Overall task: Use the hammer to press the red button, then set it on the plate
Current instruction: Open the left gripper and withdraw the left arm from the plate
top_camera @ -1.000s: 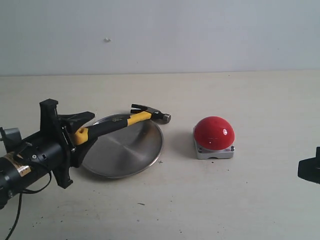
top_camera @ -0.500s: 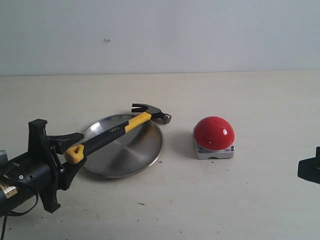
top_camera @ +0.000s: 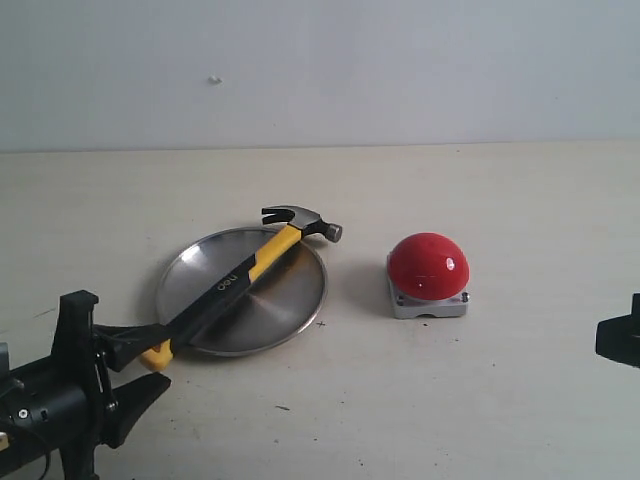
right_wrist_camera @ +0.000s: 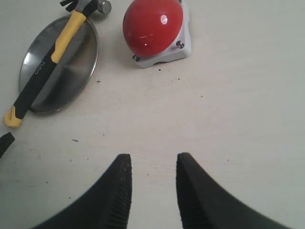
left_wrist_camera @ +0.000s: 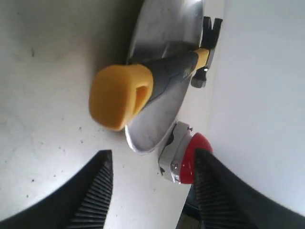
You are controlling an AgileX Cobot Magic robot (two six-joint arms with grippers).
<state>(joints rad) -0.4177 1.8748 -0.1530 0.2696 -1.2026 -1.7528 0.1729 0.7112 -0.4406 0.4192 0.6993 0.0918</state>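
The hammer (top_camera: 240,275) lies across the plate (top_camera: 275,305), its dark head (top_camera: 305,222) past the far rim and its yellow looped end (top_camera: 155,355) on the table past the near-left rim. My left gripper (top_camera: 150,365) is open, low at the left edge, drawn back just behind the yellow end (left_wrist_camera: 119,95) with nothing between its fingers (left_wrist_camera: 90,191). The red button (top_camera: 428,265) sits on its grey base right of the plate. My right gripper (right_wrist_camera: 152,160) is open over bare table, well short of the red button (right_wrist_camera: 152,24); its tip (top_camera: 620,340) shows at the right edge.
A pale wall rises behind the beige table (top_camera: 480,400). Small dark specks dot the table surface near the plate.
My left gripper has let go of the hammer and pulled back toward the lower left. The hammer has settled onto the plate, its handle end dropping to the table. The right arm is unmoved.
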